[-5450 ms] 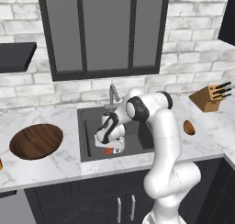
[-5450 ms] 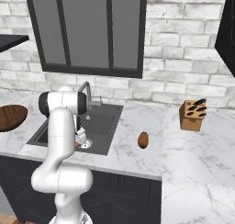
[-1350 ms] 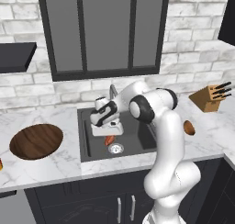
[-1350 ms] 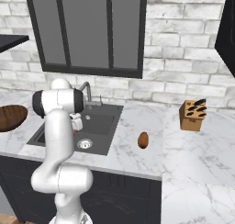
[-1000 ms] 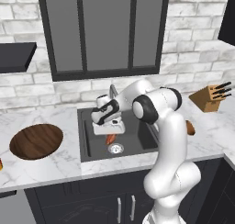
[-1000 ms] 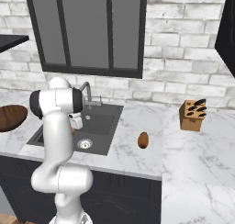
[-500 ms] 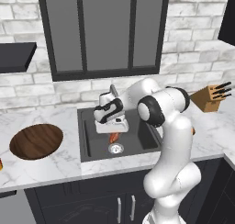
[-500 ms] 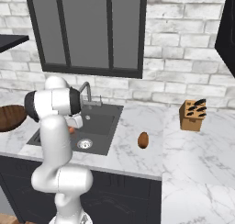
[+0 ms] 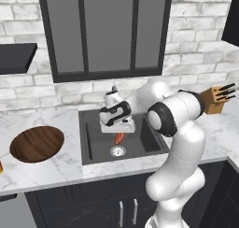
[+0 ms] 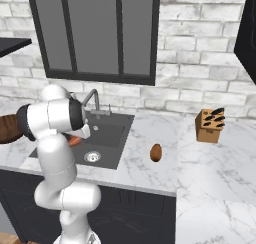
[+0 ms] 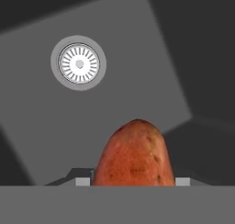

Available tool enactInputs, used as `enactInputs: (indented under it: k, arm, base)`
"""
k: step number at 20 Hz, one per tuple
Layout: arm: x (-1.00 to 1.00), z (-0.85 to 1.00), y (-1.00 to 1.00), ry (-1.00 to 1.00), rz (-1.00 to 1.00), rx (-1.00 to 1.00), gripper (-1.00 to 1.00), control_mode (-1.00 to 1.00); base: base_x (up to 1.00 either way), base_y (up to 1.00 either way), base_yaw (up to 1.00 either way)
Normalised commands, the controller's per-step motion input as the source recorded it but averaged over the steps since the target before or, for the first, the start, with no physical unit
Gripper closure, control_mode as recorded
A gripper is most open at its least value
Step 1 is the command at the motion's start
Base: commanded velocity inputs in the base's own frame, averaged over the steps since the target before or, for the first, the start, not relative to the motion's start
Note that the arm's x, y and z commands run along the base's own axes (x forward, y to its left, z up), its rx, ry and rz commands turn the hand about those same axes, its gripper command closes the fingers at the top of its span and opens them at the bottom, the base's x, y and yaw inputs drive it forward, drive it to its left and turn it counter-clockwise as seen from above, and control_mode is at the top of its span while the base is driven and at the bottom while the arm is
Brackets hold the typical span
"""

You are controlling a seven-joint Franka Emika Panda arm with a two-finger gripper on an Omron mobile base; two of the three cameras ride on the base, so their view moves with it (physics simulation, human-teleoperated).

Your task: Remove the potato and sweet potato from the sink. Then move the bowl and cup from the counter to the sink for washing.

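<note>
Compared with the earlier frames, the gripper [image 9: 119, 132] stands higher above the floor of the sink [image 9: 95, 150], the sweet potato [image 9: 119, 138] risen with it between the fingers, clear of the drain [image 9: 117, 151]; the arm's elbow sits further right.

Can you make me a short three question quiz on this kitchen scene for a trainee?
1. True or false: the gripper holds the sweet potato above the sink.
2. Where is the potato? A: in the sink. B: on the counter right of the sink. C: in the bowl.
3. What round silver part lies in the sink floor?

Key: 1 true. 2 B. 3 the drain.
</note>
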Motion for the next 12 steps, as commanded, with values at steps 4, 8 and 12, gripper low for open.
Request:
enactInputs:
  k: [4, 8, 12]
  arm:
    - [-0.22, 0.24, -0.20, -0.10, 0.01, 0.01, 1.00, -1.00]
    - [-0.19, 0.24, -0.19, -0.08, 0.03, 0.00, 1.00, -1.00]
    - [-0.17, 0.22, -0.23, -0.05, 0.03, 0.00, 1.00, -1.00]
  base:
    - [0.00, 0.00, 0.00]
    - [0.00, 0.00, 0.00]
    - [0.00, 0.00, 0.00]
